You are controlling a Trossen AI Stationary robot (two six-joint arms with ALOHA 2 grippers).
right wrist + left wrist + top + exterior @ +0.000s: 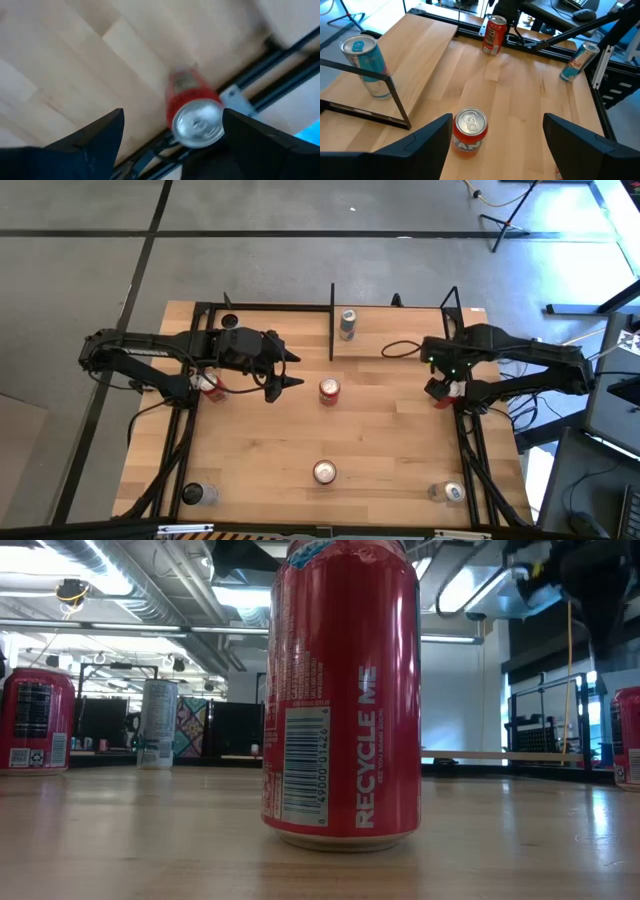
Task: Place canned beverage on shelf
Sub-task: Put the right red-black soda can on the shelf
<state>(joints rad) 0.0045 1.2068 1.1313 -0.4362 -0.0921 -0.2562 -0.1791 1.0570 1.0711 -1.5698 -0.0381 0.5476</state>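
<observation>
Lining up on a can is where I am right now, with nothing picked up yet. My left gripper point(287, 369) hovers over the left half of the table, its fingers spread wide with nothing between them, pointed toward the red can in the middle point(329, 390). From the left wrist, that red can point(469, 132) stands upright just ahead of the left finger rather than centred in the gap. My right gripper point(170, 142) hangs above another red can by the right edge point(445, 392); its fingers also stand wide apart, and the can point(195, 111) sits between them in the wrist view but below, not gripped.

The shelf point(400, 330) lies along the far edge of the table, to the right of a black upright post, and one silver-blue can point(347, 323) already stands on its left end. More cans wait along the near edge, among them a red one point(324, 471) that fills the low view.

I judge the task early for either can: reach done, grasp still to come. Next I would pick one arm, lower it until the fingers straddle the can's body, centre it, then close. On the left side I need a small sideways correction first, or a finger will clip the can and tip it.
</observation>
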